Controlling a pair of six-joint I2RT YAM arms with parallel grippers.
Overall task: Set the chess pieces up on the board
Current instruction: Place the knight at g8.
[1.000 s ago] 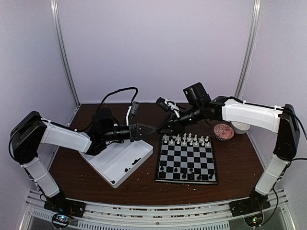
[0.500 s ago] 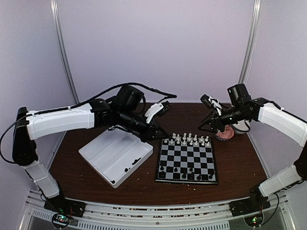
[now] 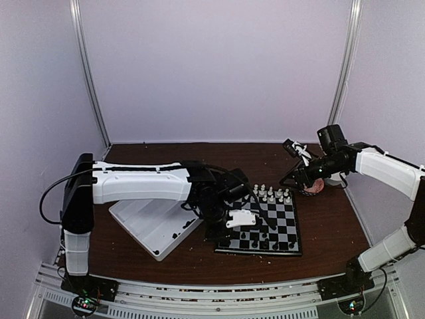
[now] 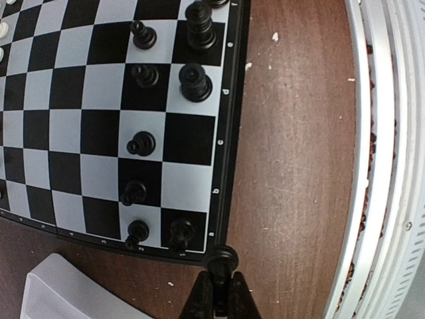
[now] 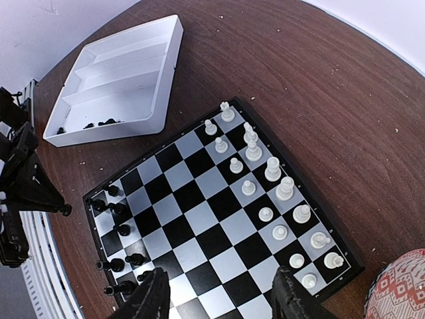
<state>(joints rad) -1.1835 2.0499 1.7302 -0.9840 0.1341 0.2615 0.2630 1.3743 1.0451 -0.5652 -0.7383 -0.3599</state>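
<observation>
The board [image 3: 266, 220] lies at mid table, also visible in both wrist views [image 4: 189, 136] [image 5: 199, 199]. Several black chess pieces [image 4: 142, 143] stand on its two near rows [image 5: 121, 229]; more lie in the white tray [image 5: 99, 124]. My left gripper [image 4: 220, 276] is shut on a black chess piece [image 4: 221, 257], held just off the board's near-left corner above the brown table. From above, that left gripper [image 3: 214, 234] sits at this corner. My right gripper [image 5: 218, 299] is open and empty, raised beyond the board's far right side [image 3: 293, 179].
The white three-compartment tray [image 3: 149, 222] sits left of the board. White pieces [image 5: 279, 187] fill the board's far rows. A red patterned object [image 3: 309, 183] and a white bowl [image 3: 333, 177] stand at back right. An aluminium rail [image 4: 378, 166] runs along the near table edge.
The left arm swung from the board's far-left corner over to the board's near-left corner. The right arm drew back to the right, away from the board, and its jaws widened.
</observation>
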